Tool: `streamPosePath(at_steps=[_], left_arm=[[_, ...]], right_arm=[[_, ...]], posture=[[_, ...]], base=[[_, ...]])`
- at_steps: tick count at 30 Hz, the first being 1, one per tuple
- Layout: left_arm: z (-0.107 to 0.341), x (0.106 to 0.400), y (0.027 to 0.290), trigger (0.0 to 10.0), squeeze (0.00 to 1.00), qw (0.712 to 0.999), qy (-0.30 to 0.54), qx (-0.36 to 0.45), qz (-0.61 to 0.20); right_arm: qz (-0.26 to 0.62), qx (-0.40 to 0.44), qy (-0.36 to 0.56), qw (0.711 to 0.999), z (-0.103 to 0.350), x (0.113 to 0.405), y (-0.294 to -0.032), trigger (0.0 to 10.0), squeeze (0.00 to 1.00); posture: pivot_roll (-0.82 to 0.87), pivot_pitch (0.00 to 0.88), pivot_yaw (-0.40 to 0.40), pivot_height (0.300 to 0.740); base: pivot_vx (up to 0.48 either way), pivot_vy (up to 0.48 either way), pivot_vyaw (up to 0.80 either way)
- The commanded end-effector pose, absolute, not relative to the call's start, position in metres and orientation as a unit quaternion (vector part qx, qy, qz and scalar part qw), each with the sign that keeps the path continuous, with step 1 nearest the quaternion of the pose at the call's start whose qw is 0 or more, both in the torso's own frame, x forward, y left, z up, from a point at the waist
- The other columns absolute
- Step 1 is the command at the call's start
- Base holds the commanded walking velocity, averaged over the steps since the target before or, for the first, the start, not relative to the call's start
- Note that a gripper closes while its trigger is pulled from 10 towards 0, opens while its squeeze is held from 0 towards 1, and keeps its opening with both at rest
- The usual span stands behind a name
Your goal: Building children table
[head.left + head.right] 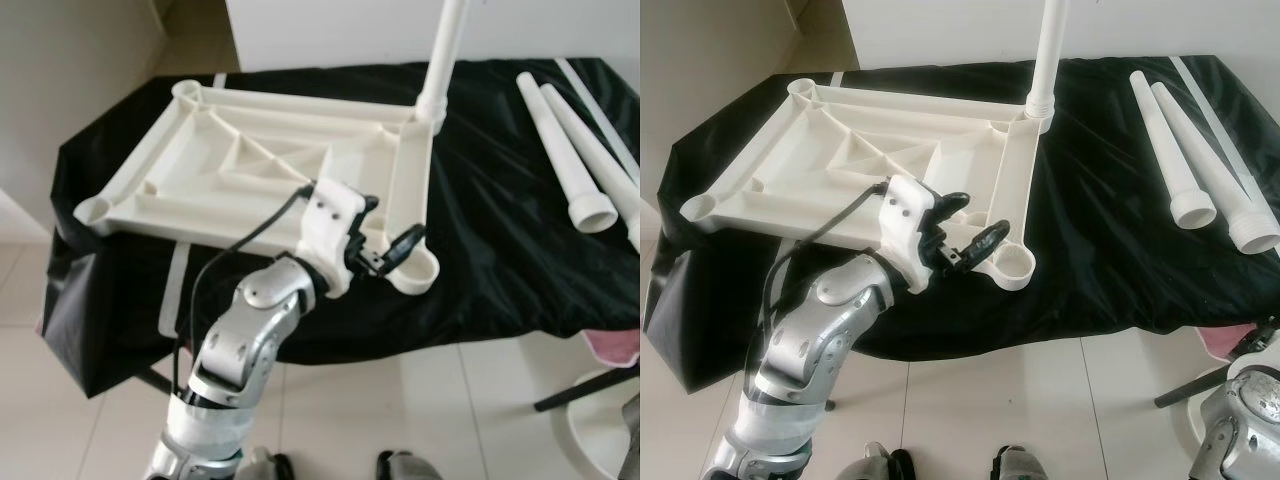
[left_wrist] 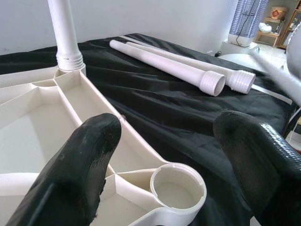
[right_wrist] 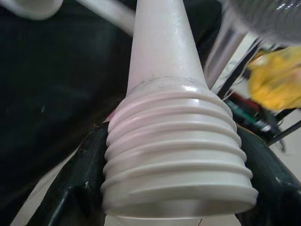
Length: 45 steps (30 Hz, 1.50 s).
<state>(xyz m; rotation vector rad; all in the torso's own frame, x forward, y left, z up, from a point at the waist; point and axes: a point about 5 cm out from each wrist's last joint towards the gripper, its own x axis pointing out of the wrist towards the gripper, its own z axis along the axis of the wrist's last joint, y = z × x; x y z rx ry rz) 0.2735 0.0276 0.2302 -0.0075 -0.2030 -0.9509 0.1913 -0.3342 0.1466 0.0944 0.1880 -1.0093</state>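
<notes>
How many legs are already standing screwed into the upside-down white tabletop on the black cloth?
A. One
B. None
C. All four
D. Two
A. A single white leg stands upright in the far corner socket of the tabletop; the near corner socket, by the open left pincer, is empty, and other legs lie loose on the cloth.

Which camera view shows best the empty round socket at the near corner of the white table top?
The left wrist view: the empty socket lies close between the open left gripper fingers, with its inside visible. Both eye views show it from above, smaller, partly behind that gripper. The right wrist view shows instead a threaded table leg between the right gripper's fingers.
</notes>
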Motion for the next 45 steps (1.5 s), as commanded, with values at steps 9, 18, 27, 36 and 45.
streamPosePath(at_steps=[9,18,27,36,45], left_arm=[[0.229,0.273,0.028,10.0,0.0,0.879,-0.094,-0.003,-0.467],[0.231,0.274,0.029,10.0,0.0,0.881,-0.097,-0.009,-0.463],[0.232,0.274,0.029,10.0,0.0,0.883,-0.1,-0.011,-0.459],[0.233,0.274,0.029,10.0,0.0,0.884,-0.101,-0.011,-0.457],[0.234,0.275,0.029,10.0,0.0,0.884,-0.103,-0.01,-0.456]], right_arm=[[-0.395,0.029,0.14,0.908,0.147,0.201,-0.332,10.0,0.0],[-0.291,-0.034,0.191,0.937,0.142,0.211,-0.321,10.0,0.0],[-0.214,-0.06,0.213,0.951,0.139,0.218,-0.304,10.0,0.0],[-0.227,-0.064,0.193,0.952,0.144,0.221,-0.306,10.0,0.0],[-0.179,-0.077,0.172,0.966,0.152,0.232,-0.295,10.0,0.0]], posture=[[-0.14,0.168,0.044,0.74],[-0.14,0.169,0.036,0.74],[-0.14,0.166,0.026,0.74],[-0.13,0.161,0.023,0.74],[-0.12,0.149,0.023,0.74]], base=[[0.0,0.0,0.0],[0.0,0.0,0.0],[0.0,0.0,0.0],[0.0,0.0,0.0],[0.0,0.0,0.0]])
